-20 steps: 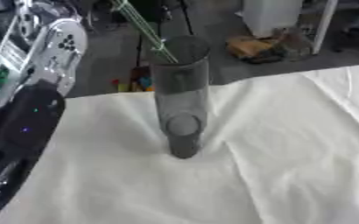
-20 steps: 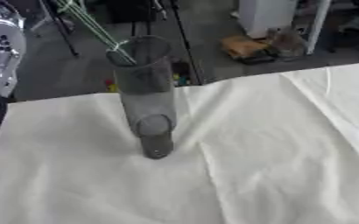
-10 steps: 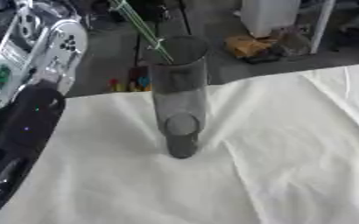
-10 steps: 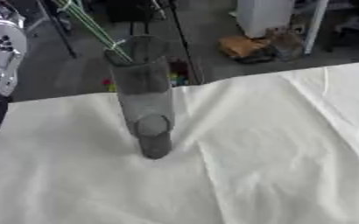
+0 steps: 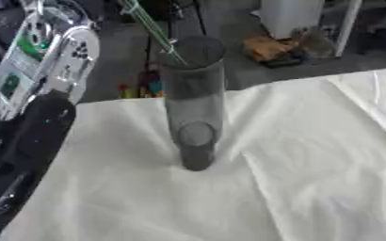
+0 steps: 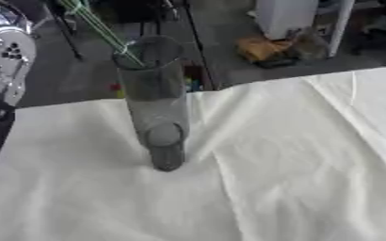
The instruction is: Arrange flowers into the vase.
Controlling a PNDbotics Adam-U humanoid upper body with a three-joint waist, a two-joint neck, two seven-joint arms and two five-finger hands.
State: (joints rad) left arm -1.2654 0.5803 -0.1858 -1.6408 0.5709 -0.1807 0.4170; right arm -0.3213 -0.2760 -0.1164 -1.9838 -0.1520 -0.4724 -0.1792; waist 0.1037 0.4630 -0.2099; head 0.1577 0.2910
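Standing upright mid-cloth, vase (image 5: 195, 108) has green stems' ends at its mouth; fingers' state cannot be told.

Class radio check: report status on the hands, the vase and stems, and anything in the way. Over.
No hands in view; left arm alongside the table's left edge. Vase upright on the white cloth, green stems reaching down to its mouth. Nothing blocking it.
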